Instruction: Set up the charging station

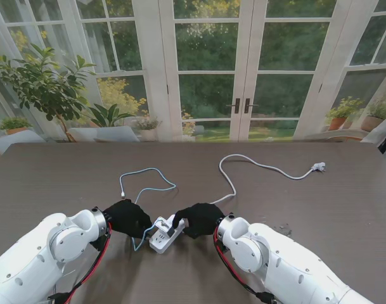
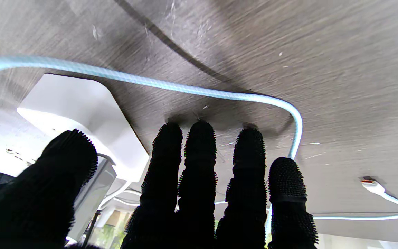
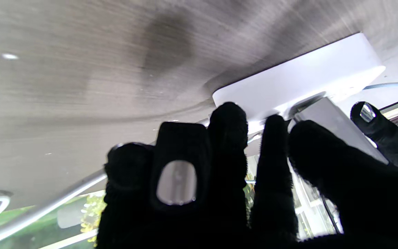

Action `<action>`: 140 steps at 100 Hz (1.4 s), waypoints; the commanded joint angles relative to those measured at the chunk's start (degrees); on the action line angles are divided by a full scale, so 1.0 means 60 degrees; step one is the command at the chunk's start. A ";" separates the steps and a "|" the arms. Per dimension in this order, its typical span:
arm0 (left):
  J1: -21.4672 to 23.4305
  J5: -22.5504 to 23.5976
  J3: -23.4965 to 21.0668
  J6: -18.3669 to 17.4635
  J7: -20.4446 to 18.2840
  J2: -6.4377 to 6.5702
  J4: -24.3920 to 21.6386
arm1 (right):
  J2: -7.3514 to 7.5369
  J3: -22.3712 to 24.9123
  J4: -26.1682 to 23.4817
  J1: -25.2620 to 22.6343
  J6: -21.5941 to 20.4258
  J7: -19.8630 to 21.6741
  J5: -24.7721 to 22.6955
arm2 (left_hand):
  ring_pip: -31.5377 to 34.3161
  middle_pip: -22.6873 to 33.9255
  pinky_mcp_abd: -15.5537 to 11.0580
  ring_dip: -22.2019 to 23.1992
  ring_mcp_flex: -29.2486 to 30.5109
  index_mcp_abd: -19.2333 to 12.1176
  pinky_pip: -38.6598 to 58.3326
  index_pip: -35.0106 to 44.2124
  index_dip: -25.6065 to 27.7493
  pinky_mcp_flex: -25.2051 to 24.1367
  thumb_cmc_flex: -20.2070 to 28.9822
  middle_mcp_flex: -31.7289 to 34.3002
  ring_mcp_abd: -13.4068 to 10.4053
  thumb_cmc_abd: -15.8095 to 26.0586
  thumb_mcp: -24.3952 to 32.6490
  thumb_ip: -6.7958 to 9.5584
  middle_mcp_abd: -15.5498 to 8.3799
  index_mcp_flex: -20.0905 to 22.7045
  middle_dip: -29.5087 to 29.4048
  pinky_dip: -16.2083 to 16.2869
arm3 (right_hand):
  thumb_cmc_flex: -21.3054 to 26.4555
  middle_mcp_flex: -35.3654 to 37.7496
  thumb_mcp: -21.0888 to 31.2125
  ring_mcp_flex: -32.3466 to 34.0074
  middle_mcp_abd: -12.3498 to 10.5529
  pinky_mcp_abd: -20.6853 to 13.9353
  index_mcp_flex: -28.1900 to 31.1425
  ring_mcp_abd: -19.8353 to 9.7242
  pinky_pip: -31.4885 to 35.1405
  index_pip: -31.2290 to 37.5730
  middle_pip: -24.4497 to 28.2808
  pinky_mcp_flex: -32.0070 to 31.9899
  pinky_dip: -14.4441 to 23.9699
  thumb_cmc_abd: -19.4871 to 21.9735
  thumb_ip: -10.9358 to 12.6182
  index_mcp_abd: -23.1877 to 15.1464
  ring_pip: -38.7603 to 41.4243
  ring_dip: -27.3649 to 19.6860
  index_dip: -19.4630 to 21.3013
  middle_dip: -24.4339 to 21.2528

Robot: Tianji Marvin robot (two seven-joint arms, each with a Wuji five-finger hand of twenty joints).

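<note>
A white power strip (image 1: 158, 242) (image 2: 78, 110) (image 3: 306, 77) lies on the dark table (image 1: 66, 177) close in front of me, between both black-gloved hands. A pale charger block (image 1: 171, 225) (image 3: 335, 119) stands on it. My right hand (image 1: 200, 218) (image 3: 219, 180) is closed around the charger, its thumb on the block and its fingertips at the strip's edge. My left hand (image 1: 126, 218) (image 2: 199, 193) rests with its fingers spread flat on the table beside the strip, its thumb by the charger. A light blue USB cable (image 1: 156, 188) (image 2: 185, 90) loops past the left fingers.
The blue cable's free connector (image 1: 122, 194) (image 2: 371, 185) lies on the table to the left, farther from me. The strip's white cord (image 1: 243, 163) (image 3: 47, 204) runs to a plug (image 1: 318, 167) at the far right. Glass doors and plants stand beyond the table's far edge.
</note>
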 commanded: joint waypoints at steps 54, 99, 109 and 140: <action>0.0666 0.0235 -0.0789 0.0591 -0.0039 -0.0082 -0.0452 | -0.0076 0.1215 -0.1425 -0.1068 0.1117 0.0027 0.0506 | -0.1475 -0.1206 0.0250 -0.0900 -0.0319 0.0095 -0.0357 -0.0184 0.0001 -0.0263 0.0074 -0.0429 0.0356 0.0187 -0.0249 0.0424 0.0648 -0.0068 -0.1019 -0.0194 | -0.0650 -0.1542 -0.0882 -0.0649 0.0520 0.1141 -0.0349 0.0872 -0.1578 -0.0067 -0.1265 -0.0757 -0.0272 0.0898 0.0534 0.1445 -0.2853 -0.8375 0.0482 -0.1603; 0.1386 -0.0697 -0.1697 0.1300 0.0634 -0.0363 -0.1267 | -0.0287 0.1858 -0.1761 -0.1429 0.1782 -0.0427 0.1188 | -0.1586 -0.1428 -0.0133 -0.1041 -0.0313 0.0191 -0.0508 -0.0253 -0.0012 -0.0192 0.0166 -0.0614 0.0011 -0.0171 0.0109 0.0364 0.0579 -0.0128 -0.1348 -0.0402 | -0.0765 -0.2444 -0.1291 -0.1736 0.0707 0.1481 -0.0402 0.1241 -0.3338 -0.0180 -0.2306 -0.1538 -0.0869 0.0677 0.0414 0.1389 -0.5524 -0.9244 0.0793 -0.2935; 0.1651 -0.0849 -0.1910 0.1611 0.0865 -0.0441 -0.1558 | -0.0325 0.2040 -0.1799 -0.1543 0.1847 -0.0452 0.1478 | -0.1825 -0.1552 -0.0269 -0.1238 -0.0527 0.0260 -0.0919 -0.0420 -0.0097 -0.0310 0.0169 -0.0753 -0.0069 -0.0200 0.0190 0.0321 0.0628 -0.0319 -0.1563 -0.0795 | -0.0724 -0.2924 -0.1365 -0.2257 0.0767 0.1526 -0.0439 0.1112 -0.4238 -0.0223 -0.2737 -0.1790 -0.1340 0.0561 0.0370 0.1373 -0.6507 -0.9594 0.0822 -0.3359; 0.2559 -0.1860 -0.2428 0.2990 0.1891 -0.0808 -0.2697 | -0.0528 0.3059 -0.2348 -0.2460 0.1924 -0.0953 0.2796 | -0.2607 -0.2046 -0.0594 -0.2038 -0.1317 0.0559 -0.1936 -0.1083 -0.0595 -0.0683 0.0392 -0.1553 -0.0269 -0.0464 0.0224 0.0279 0.0782 -0.0894 -0.2344 -0.1875 | -0.0417 -0.3890 -0.1615 -0.3375 0.0789 0.1570 -0.0712 0.1088 -0.5667 -0.0256 -0.3226 -0.2265 -0.1939 -0.0764 0.0119 0.1574 -0.8359 -1.0577 0.0867 -0.4108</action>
